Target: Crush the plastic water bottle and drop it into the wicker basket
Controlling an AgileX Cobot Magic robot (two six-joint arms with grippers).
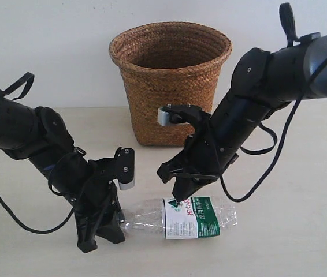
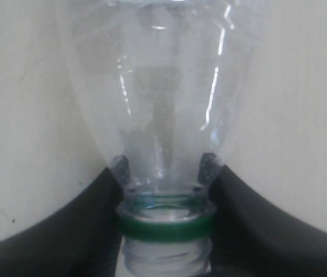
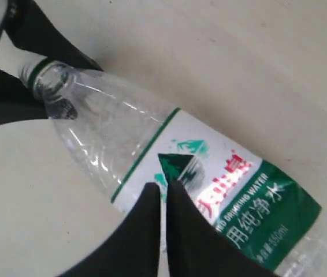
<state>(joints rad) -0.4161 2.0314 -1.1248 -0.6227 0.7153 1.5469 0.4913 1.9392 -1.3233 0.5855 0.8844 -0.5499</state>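
Observation:
The plastic water bottle (image 1: 181, 218) lies on its side on the table, uncapped, neck toward the left. My left gripper (image 1: 117, 222) is shut on the bottle's neck, one finger on each side just above the green ring (image 2: 164, 226). In the right wrist view the same bottle (image 3: 169, 156) shows its white-and-green label with red characters. My right gripper (image 3: 163, 187) is shut with nothing between its fingers, its tips resting on or just over the label's upper edge (image 1: 177, 202). The wicker basket (image 1: 170, 81) stands upright behind the bottle.
Both black arms slant down toward the table from the left and right sides, cables looping off them. A pale wall rises behind the basket. Bare table (image 1: 302, 231) lies to the right of the bottle.

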